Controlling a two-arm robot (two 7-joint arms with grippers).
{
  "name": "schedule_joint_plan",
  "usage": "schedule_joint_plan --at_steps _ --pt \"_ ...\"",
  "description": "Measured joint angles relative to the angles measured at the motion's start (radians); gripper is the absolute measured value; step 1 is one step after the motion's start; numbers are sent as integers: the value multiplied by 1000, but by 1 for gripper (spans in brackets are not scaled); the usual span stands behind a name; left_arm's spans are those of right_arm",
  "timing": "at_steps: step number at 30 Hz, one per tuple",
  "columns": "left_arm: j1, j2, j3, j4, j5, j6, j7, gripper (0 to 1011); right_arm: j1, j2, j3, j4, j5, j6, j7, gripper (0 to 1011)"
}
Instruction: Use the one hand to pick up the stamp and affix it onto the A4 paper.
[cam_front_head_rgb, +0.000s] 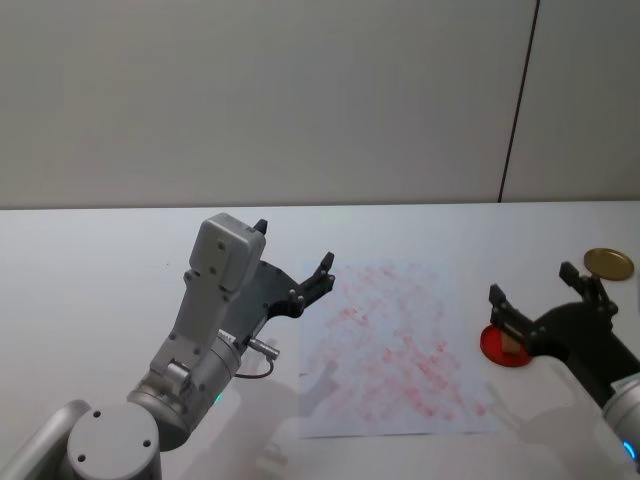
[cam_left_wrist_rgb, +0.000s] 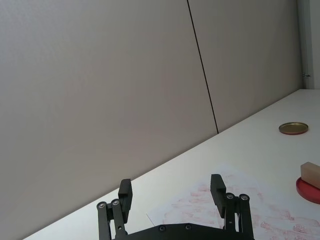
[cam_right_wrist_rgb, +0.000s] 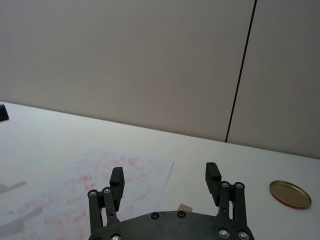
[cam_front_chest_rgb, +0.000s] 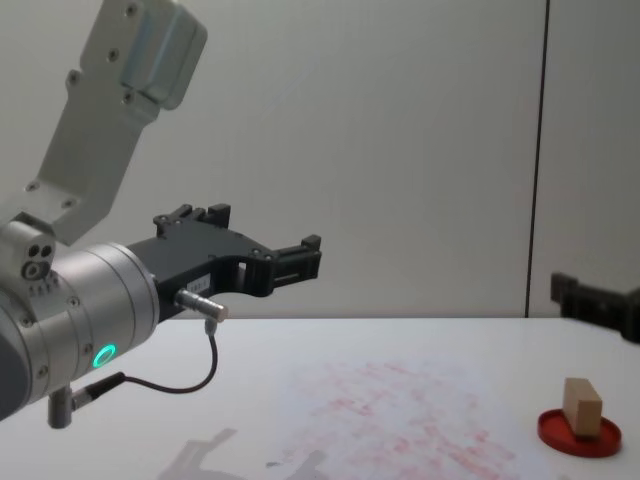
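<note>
A4 paper (cam_front_head_rgb: 395, 350), covered in faint red marks, lies flat on the white table (cam_front_head_rgb: 100, 260). The left gripper (cam_front_head_rgb: 293, 245), on a silver arm, hangs above the table by the sheet's far left corner, fingers spread wide with nothing between them. The right gripper (cam_front_head_rgb: 532, 282) hangs above the red ink pad (cam_front_head_rgb: 493, 345), also wide open and empty. A round gold lid (cam_front_head_rgb: 608, 263) lies farther back. The stamp (cam_front_head_rgb: 515, 345) stands on the pad, just right of the paper, untouched.
</note>
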Motion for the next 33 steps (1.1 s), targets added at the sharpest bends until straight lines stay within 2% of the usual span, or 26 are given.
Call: schedule_joint_plan --at_steps 8,13,18,19,26,33 --pt "0 0 0 0 0 0 0 993 4 1 -1 63 -45 -14 3 1001" --pt "0 0 0 0 0 0 0 993 30 -2 3 118 -61 -8 20 1001" --pt "0 0 0 0 0 0 0 993 93 -13 15 199 -70 15 55 1001" --pt "0 0 0 0 0 0 0 993 93 -13 15 199 -70 15 55 1001" --pt "0 0 0 0 0 0 0 993 188 -28 29 289 -70 54 112 1001" --pt "0 0 0 0 0 0 0 993 251 -39 36 335 -61 88 167 1001"
